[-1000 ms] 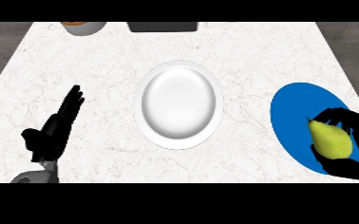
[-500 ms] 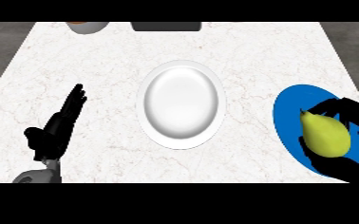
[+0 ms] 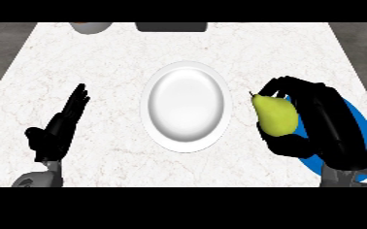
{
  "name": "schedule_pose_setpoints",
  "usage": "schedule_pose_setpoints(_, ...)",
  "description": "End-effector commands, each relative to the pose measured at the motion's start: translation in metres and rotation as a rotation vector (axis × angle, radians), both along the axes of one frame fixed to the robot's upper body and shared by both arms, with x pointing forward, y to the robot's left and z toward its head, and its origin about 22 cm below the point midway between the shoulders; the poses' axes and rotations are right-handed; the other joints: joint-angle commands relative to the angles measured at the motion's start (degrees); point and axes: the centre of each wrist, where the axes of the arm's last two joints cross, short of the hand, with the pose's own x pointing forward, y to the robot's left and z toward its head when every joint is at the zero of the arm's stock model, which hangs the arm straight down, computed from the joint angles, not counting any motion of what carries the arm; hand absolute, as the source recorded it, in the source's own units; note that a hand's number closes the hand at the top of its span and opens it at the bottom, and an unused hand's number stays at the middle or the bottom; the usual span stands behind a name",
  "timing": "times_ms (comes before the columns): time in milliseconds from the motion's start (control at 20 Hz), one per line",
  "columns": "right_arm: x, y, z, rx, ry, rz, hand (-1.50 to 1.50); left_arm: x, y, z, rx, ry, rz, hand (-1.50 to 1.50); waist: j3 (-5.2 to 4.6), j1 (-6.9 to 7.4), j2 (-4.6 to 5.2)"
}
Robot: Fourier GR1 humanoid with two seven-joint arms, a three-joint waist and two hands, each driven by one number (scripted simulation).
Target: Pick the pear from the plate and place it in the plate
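A yellow-green pear (image 3: 276, 115) is held by my right hand (image 3: 326, 121), whose fingers and thumb curl round it. The pear sits between the white plate (image 3: 186, 106) at the counter's middle and the blue plate (image 3: 356, 121) at the right, which my hand largely hides. The pear's left side is close to the white plate's right rim. My left hand (image 3: 61, 126) rests open at the lower left, fingers straight and pointing up.
A grey bowl (image 3: 90, 26) and a dark rectangular object (image 3: 172, 26) sit at the counter's far edge. Bare marble counter (image 3: 108, 63) lies around the white plate.
My right hand has carried the pear left off the blue plate toward the white plate. The left hand has barely shifted.
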Motion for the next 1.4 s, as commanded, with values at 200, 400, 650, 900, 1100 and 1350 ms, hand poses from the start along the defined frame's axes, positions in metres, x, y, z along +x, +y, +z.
schedule_pose_setpoints(200,0.056,0.082,-0.008,0.03,0.06,0.077,1.5,0.008,-0.008,0.003,-0.009,-0.001,-0.027,0.0,0.02,0.33,0.11)
schedule_pose_setpoints(400,0.051,0.125,-0.037,0.037,0.063,0.085,1.5,-0.002,0.006,-0.001,-0.013,-0.008,-0.015,0.0,0.01,0.44,0.07)
schedule_pose_setpoints(650,0.078,0.148,-0.071,0.024,0.092,0.048,1.5,-0.001,-0.006,0.006,0.0,-0.001,-0.019,0.0,0.04,0.93,0.15)
schedule_pose_setpoints(900,0.084,0.151,-0.09,0.217,0.137,-0.089,-1.5,-0.001,-0.015,-0.004,-0.003,-0.012,-0.019,0.0,0.05,1.16,0.2)
schedule_pose_setpoints(1100,0.095,0.171,-0.085,0.21,0.218,-0.121,-1.5,0.007,-0.022,-0.005,-0.001,-0.015,-0.01,0.0,0.03,1.16,0.21)
schedule_pose_setpoints(1350,0.091,0.163,-0.101,0.437,0.158,-0.115,-1.5,0.011,-0.003,-0.004,0.008,-0.013,-0.024,0.0,0.06,1.35,0.38)
